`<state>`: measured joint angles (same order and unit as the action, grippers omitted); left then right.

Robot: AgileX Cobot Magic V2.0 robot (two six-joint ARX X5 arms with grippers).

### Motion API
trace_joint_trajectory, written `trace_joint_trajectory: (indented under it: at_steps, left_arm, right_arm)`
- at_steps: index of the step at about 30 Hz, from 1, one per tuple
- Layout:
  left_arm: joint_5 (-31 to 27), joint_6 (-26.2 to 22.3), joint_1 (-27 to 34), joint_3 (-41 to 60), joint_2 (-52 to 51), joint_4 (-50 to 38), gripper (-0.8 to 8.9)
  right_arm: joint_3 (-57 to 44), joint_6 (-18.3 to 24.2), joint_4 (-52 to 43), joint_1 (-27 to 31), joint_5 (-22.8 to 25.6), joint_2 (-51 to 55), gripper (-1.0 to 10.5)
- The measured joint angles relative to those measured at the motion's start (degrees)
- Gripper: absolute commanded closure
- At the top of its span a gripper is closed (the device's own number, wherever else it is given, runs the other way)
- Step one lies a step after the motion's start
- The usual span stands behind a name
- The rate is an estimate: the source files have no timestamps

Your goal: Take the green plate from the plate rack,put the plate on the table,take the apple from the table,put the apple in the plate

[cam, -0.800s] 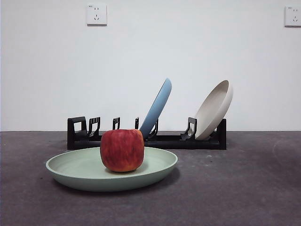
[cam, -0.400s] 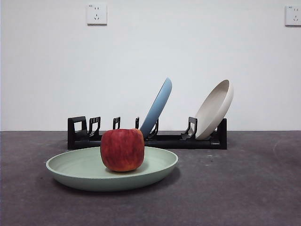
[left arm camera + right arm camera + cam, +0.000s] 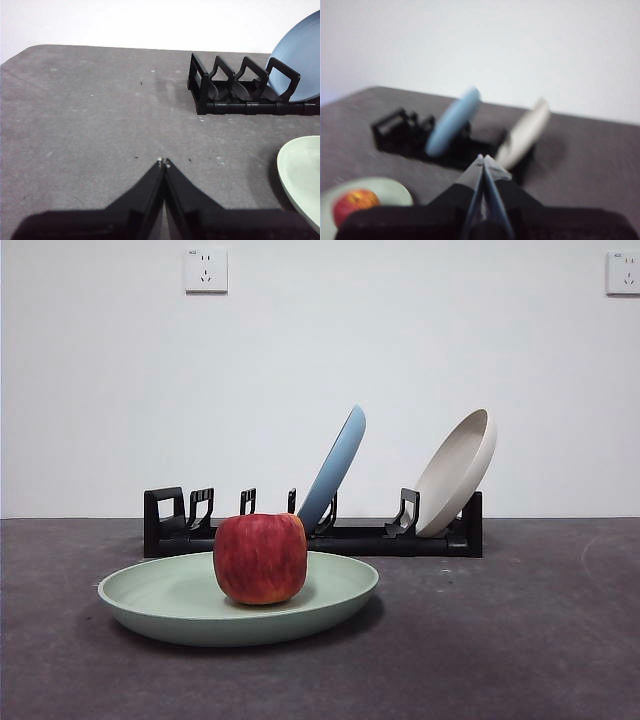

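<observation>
Above table [image 3: 90, 115], left gripper [image 3: 163, 161] and right gripper [image 3: 483, 158] hover, jaws closed.

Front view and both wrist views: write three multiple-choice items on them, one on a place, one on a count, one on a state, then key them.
1. Where is the apple?
A. in the green plate
B. on the bare table
C. in the plate rack

2. How many plates stand in the plate rack?
A. one
B. two
C. three

3. How are the two tools?
A. both shut, empty
B. left holds the apple
C. both wide open

Key: 1 A, the apple sits inside the plate's rim. 2 B, the light blue plate and the beige plate lean there. 3 A, the left tool and right tool show tips together, holding nothing.
</observation>
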<state>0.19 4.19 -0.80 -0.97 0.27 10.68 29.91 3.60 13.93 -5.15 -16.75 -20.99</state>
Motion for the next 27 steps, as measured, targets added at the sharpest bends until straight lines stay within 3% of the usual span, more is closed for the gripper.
trace_joint_trajectory:
  at_steps: [5,16,27]
  left_arm:
    - [0.0,0.0,0.0,0.0,0.0,0.0,8.17]
    - [0.0,0.0,0.0,0.0,0.0,0.0,8.17]
    - [0.0,0.2,0.0,0.0,0.0,0.0,8.17]
  right_arm:
    - [-9.0,-1.3,-0.3,2.4,5.0,7.6,9.5]
    - [-25.3,-8.0,-3.1,3.3,5.1,19.1,9.5]
    - [-28.4,-9.4,-3.6,3.3,5.0,20.8,9.5]
